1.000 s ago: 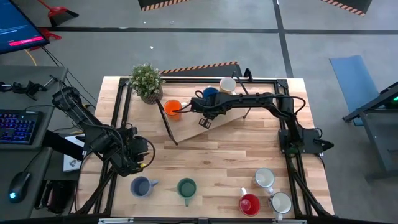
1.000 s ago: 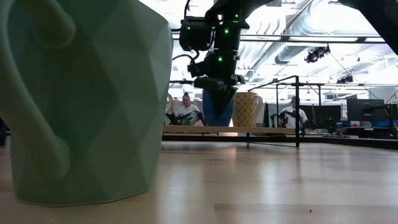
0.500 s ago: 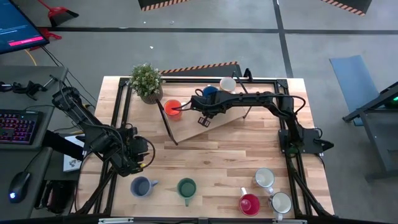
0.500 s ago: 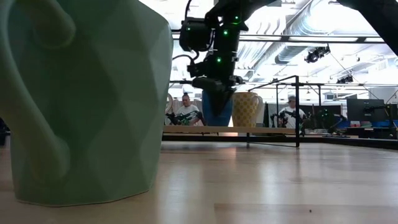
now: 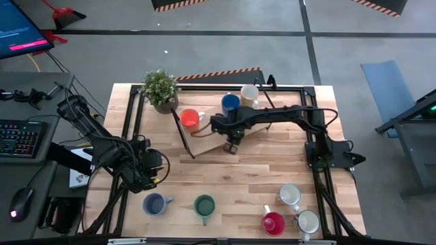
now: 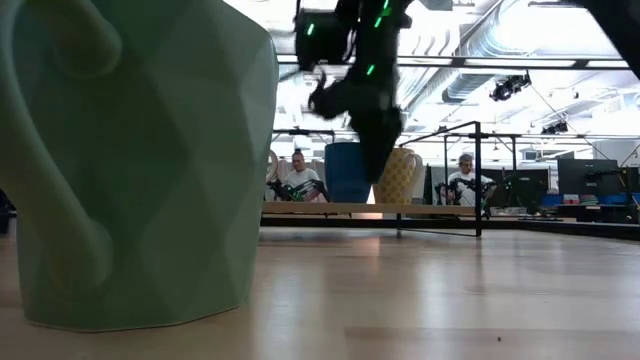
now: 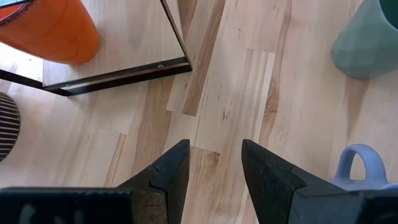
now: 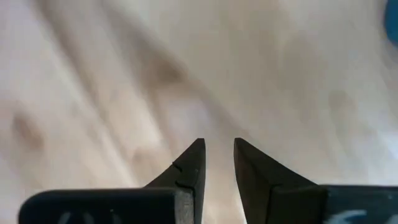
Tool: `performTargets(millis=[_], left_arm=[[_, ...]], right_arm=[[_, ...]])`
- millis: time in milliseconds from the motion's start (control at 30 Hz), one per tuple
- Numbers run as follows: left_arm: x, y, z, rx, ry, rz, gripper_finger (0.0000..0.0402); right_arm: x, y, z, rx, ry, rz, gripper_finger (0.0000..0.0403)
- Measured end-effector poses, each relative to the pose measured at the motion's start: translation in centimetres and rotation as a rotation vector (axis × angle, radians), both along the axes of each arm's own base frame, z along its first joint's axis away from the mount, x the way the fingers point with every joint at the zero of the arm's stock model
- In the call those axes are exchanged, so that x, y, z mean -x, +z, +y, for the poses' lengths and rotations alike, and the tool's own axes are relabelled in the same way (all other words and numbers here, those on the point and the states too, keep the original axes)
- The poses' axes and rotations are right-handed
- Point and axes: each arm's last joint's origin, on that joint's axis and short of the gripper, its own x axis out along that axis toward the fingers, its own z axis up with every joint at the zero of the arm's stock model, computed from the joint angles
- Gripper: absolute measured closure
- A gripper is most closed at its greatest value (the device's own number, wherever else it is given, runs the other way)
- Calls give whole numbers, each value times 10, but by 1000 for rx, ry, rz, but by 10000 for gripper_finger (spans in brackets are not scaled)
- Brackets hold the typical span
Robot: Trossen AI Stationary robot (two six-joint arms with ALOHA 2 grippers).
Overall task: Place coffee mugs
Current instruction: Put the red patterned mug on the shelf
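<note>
High view: no readable writing; right gripper (image 5: 230,147) slightly parted, empty, above shelf (image 5: 204,141).

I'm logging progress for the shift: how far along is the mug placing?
Three mugs stand on the raised shelf: orange mug, bright blue mug, cream mug. The right gripper holds nothing; the left gripper waits. Five mugs remain along the near edge.

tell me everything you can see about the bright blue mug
The bright blue mug is small and round, glossy like glazed ceramic, standing upright with its open mouth up on the raised wooden board at the table's far side. It sits close beside the cream mug; whether they touch is unclear. In the low view it shows as a plain blue cylinder. Its handle is not visible. The right gripper is apart from it, empty.
</note>
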Motion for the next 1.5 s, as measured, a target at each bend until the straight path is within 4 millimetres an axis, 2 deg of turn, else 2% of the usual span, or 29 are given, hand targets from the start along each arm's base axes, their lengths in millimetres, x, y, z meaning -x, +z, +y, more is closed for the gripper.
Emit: performTargets(millis=[233,367,467,567,667,767,967,1100,1267,1500], left_arm=[[0,0,0,3,4,-2,268],[0,0,0,24,38,-11,268],[0,0,0,33,51,-15,268],[0,0,0,36,50,-18,268],[-1,0,0,37,50,-19,268],[-1,0,0,37,50,-19,268],[-1,0,0,37,50,-19,268],[-1,1,-1,45,49,-27,268],[-4,2,-4,72,49,-53,268],[-7,3,-7,109,49,-88,268]], right_arm=[[56,64,56,61,166,123,341],[96,91,91,141,205,16,341],[141,92,110,107,112,-62,341],[180,87,131,-19,23,-141,341],[209,84,151,-116,-7,-190,341],[233,80,166,-113,10,-174,341],[258,67,195,-42,92,-184,341],[272,52,206,-14,107,-157,341],[281,35,209,4,65,-158,341],[277,16,207,7,46,-186,341]])
